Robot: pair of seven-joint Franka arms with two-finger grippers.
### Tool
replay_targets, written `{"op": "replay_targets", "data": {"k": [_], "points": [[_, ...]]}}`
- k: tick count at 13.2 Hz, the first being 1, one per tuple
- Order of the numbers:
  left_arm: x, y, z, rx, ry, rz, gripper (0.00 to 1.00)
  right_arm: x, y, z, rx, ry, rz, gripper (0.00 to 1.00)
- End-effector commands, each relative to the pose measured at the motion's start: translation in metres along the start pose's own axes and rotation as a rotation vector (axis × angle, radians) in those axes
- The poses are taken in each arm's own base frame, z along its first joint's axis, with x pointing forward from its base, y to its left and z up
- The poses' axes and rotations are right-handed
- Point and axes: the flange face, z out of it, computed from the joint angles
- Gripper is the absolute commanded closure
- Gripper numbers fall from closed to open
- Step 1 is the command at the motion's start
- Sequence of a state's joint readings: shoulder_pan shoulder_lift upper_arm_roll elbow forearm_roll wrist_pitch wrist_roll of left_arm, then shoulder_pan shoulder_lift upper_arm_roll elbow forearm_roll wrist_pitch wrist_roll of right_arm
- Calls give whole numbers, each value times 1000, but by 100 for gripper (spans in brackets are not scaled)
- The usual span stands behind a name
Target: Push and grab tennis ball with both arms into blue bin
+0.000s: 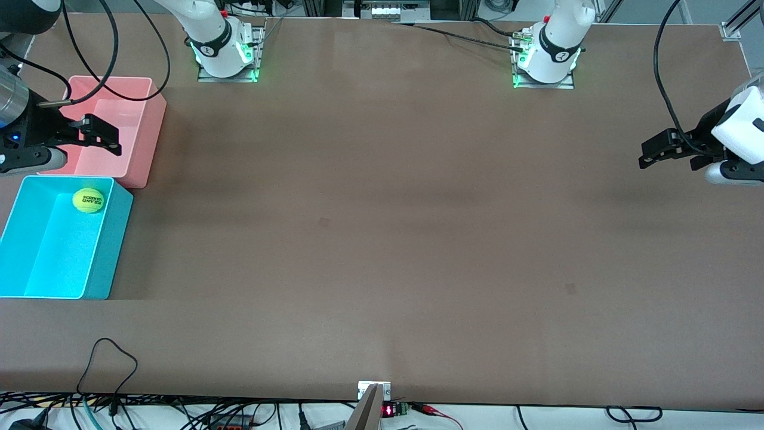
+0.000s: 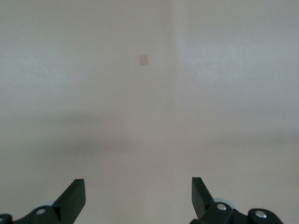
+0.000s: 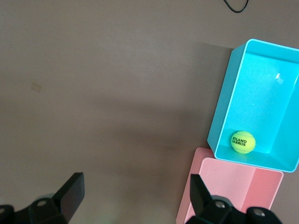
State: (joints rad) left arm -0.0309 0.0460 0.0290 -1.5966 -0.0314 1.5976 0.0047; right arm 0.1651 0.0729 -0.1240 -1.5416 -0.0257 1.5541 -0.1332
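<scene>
Front view first: one tennis ball (image 1: 88, 200), two bins, two arms. The ball sits inside the blue bin (image 1: 36, 280), in the corner farthest from the front camera, next to the wall that adjoins the pink bin (image 1: 152, 125). Both bins stand at the right arm's end of the worktop (image 1: 382, 239), touching or just about, the pink one farther from the camera. The right pincer (image 1: 101, 136) hangs over the pink bin, jaws spread, holding nothing; most of its arm is cut off at the picture's edge. The left pincer (image 1: 659, 152) hovers over bare worktop at the left arm's end, jaws apart and empty too, its arm also cropped by the edge. A loop of black cable (image 1: 110, 358) lies on the worktop's edge nearest the camera.

Left wrist view now: just two black fingertips (image 2: 74, 196) of the left pincer, wide apart, nothing between them, over plain worktop (image 2: 149, 116) with one small pale mark (image 2: 143, 59).

Right wrist view: the right pincer's fingertips (image 3: 72, 191) spread wide and empty. The blue bin (image 3: 224, 102) shows with one ball (image 3: 243, 142) in it, black lettering readable, resting by the wall toward the pink bin (image 3: 233, 186). The pink bin is partly cut off by the frame and partly covered by one fingertip.
</scene>
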Motion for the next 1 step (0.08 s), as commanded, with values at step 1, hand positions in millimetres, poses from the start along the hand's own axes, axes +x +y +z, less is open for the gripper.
{"op": "replay_targets", "data": {"k": [1], "points": [[-15, -2, -1, 9, 7, 7, 0, 0, 6, -3, 6, -8, 18, 0]]}}
